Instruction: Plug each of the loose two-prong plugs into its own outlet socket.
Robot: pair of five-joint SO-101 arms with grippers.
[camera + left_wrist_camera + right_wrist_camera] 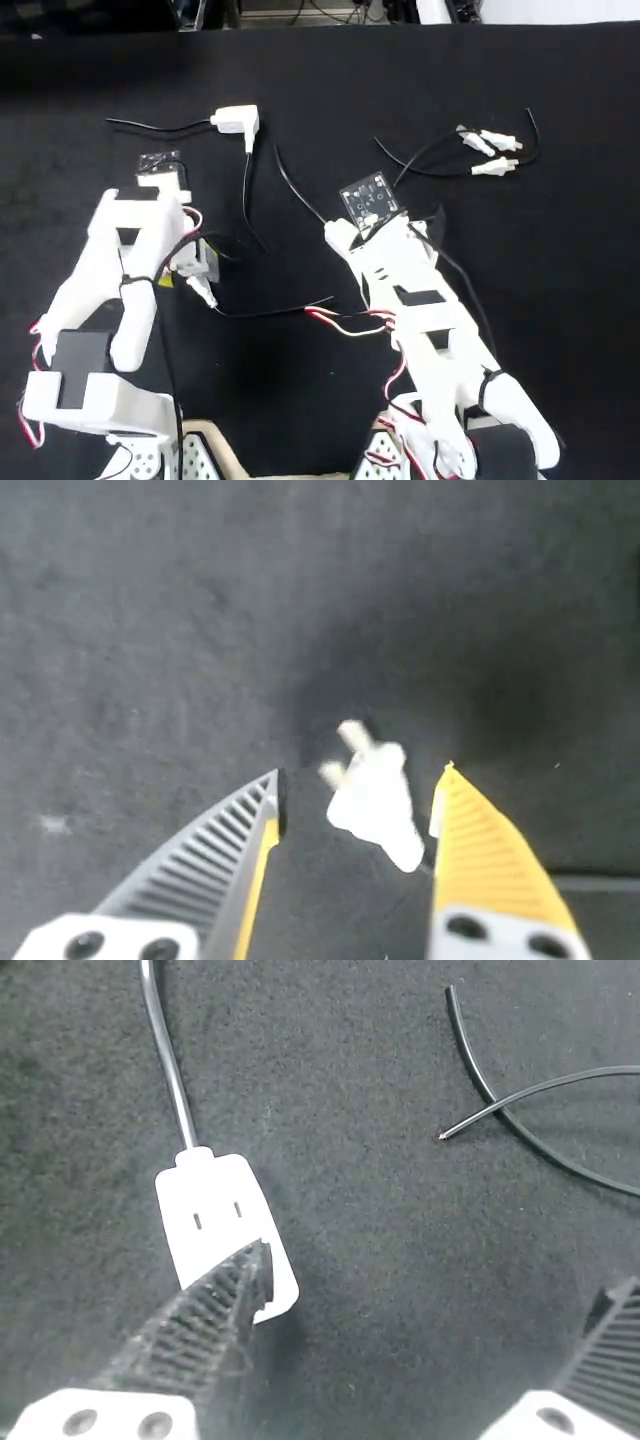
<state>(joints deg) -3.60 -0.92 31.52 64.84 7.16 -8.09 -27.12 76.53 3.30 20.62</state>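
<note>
A white two-prong plug [372, 798] lies on the black cloth between the fingertips of my left gripper [360, 775], which is open; the plug sits close to the yellow finger [480, 840], prongs pointing away. From above, that plug [203, 292] lies by the left gripper [193, 270]. A white outlet block [222, 1222] with two slots and a grey cable lies under one finger [215, 1305] of my right gripper [440, 1272], which is open wide. Three more white plugs [497, 140] [496, 168] lie at the back right.
Another white block [237, 120] with thin black cables lies at the back left. Loose black wires [520, 1095] cross the cloth near the right arm [420, 300]. Red and white servo leads [345, 322] trail between the two arms.
</note>
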